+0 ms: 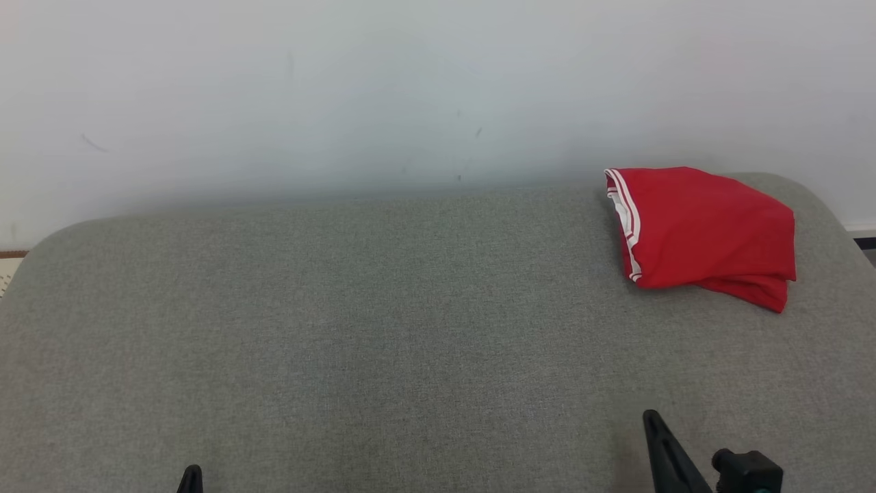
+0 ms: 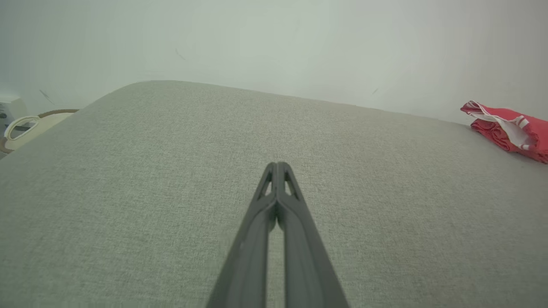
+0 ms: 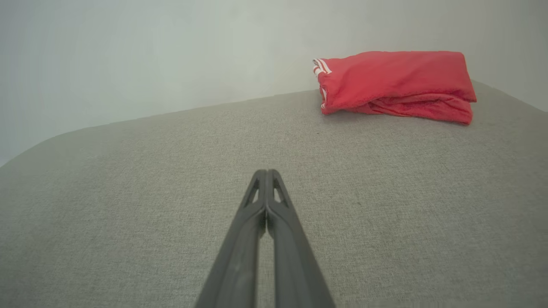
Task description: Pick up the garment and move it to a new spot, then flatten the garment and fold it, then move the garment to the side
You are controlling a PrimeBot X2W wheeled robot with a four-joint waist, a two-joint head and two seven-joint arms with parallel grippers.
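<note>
The garment (image 1: 705, 233) at upper right looks soft and light (grab its striped edge); left gripper (image 2: 277, 167) and right gripper (image 3: 266, 173) sit closed, empty.

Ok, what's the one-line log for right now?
garment: folded, far right on grey surface | left gripper: shut, empty | right gripper: shut, empty

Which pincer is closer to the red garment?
The right pincer: the folded garment lies far right, straight ahead of it; the left pincer sits across the cushion.

Left wrist view: garment (image 2: 492, 130), at far corner of cushion (image 2: 171, 192), is cropped by the edge; looped object (image 2: 17, 126) beside the cushion not identified.
</note>
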